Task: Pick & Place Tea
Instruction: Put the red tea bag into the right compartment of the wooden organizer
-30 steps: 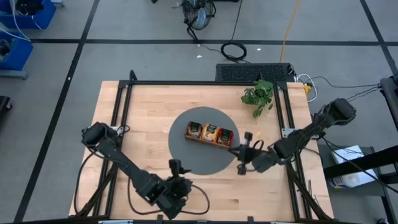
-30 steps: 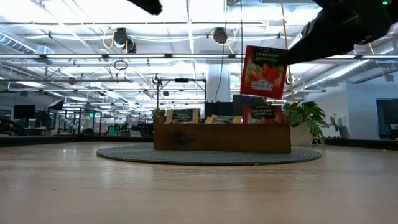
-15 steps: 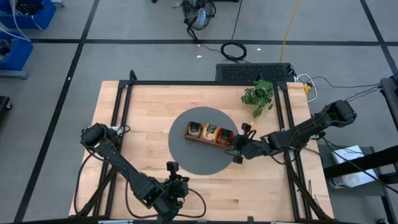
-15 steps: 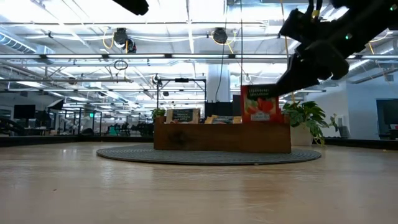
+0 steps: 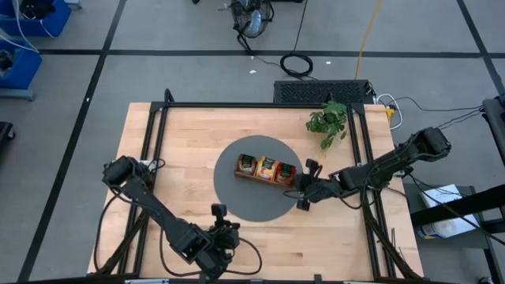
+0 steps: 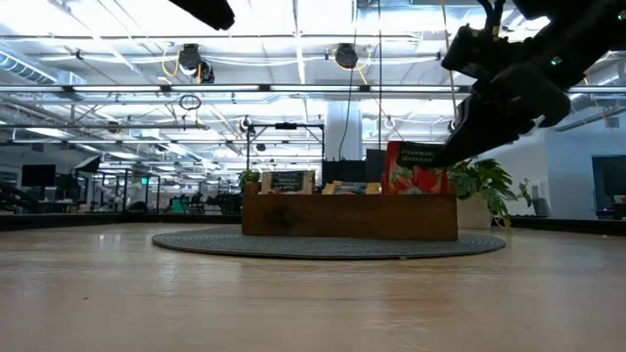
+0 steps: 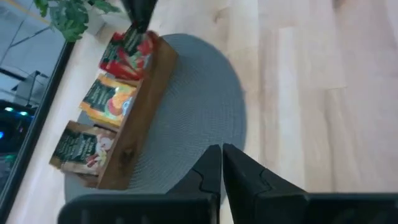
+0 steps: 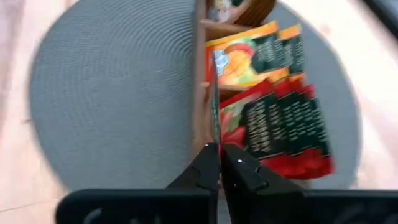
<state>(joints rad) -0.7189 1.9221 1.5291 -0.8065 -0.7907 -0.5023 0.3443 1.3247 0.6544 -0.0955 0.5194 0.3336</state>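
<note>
Reaching in from the table's right side, the right gripper (image 5: 301, 192) sits at the red end of the wooden three-compartment tray (image 5: 265, 178), its two dark fingers (image 8: 211, 163) pressed together on the top edge of a red tea sachet (image 8: 280, 127). From table height that sachet (image 6: 415, 165) stands upright in the end compartment, its upper half showing above the tray wall (image 6: 348, 215), with the gripper (image 6: 468, 132) above and just beside it. Whether the sachet has bottomed out in the compartment or hangs from the fingers I can't quite tell from here.

The tray rests on a round grey mat (image 5: 237, 197) in the middle of the wooden table (image 5: 181, 142). Its middle compartment holds orange-yellow sachets (image 7: 104, 102) and the far end holds cream ones with dark green print (image 7: 79, 148); the red ones (image 7: 127, 51) fill the end nearest the small potted plant (image 5: 327, 121), which stands near the table's back right corner.

The left gripper (image 5: 218, 237) waits near the front edge of the table, well apart from the tray and off the mat, fingers (image 7: 214, 168) closed with nothing between them.
</note>
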